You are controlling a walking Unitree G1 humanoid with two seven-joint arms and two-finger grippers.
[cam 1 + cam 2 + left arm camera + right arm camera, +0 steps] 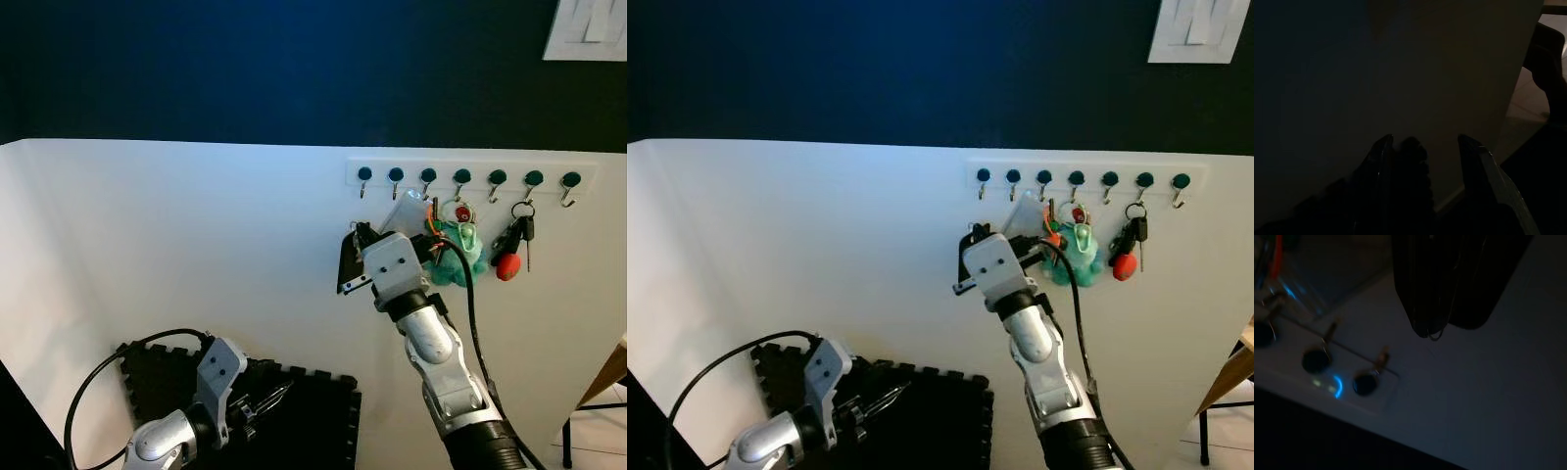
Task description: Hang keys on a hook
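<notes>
1. The right gripper is raised to the wall just below the hook rail, fingers pressed together.
2. Keys hang on a hook.
3. The left gripper, fingers parted and empty, hangs low.

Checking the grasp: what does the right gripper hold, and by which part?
Cannot be told: the right gripper looks shut below the hook rack, contents too dark.

Likely a home entryway: white wall panel under dark blue wall, hook rack with hanging keys and a plush keyring, black foam floor mat, chair leg at edge.
</notes>
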